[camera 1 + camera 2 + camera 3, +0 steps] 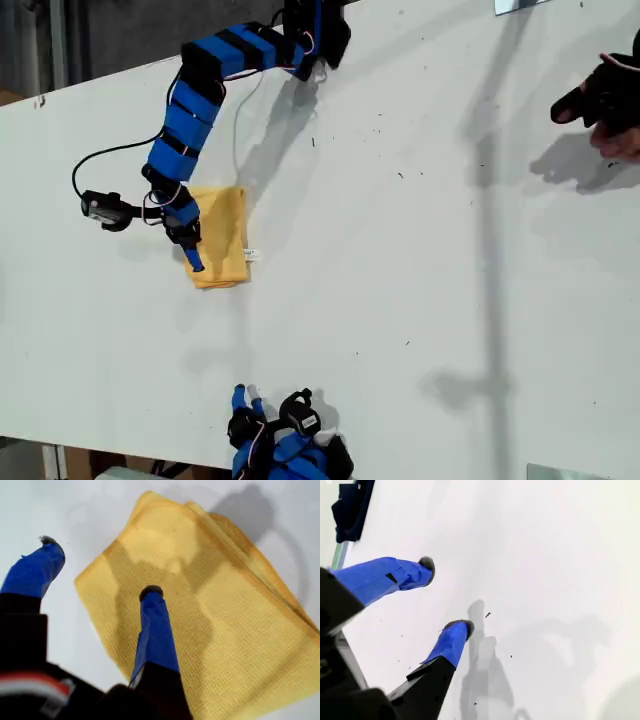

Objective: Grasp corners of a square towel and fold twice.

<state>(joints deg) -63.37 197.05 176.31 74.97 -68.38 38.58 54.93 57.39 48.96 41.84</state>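
Observation:
The yellow-orange towel lies folded into a narrow rectangle on the white table, towards the exterior view's left, with a small white tag at its edge. In the first wrist view the towel shows stacked layers along one side. My first gripper hangs open over the towel's edge near a rounded corner. One fingertip is above the cloth, the other above bare table. My second gripper is open over bare table at the exterior view's lower edge, holding nothing.
A person's black-gloved hand rests at the exterior view's upper right. A black cable loops beside the first arm. The table's edge runs along the exterior view's top left and bottom.

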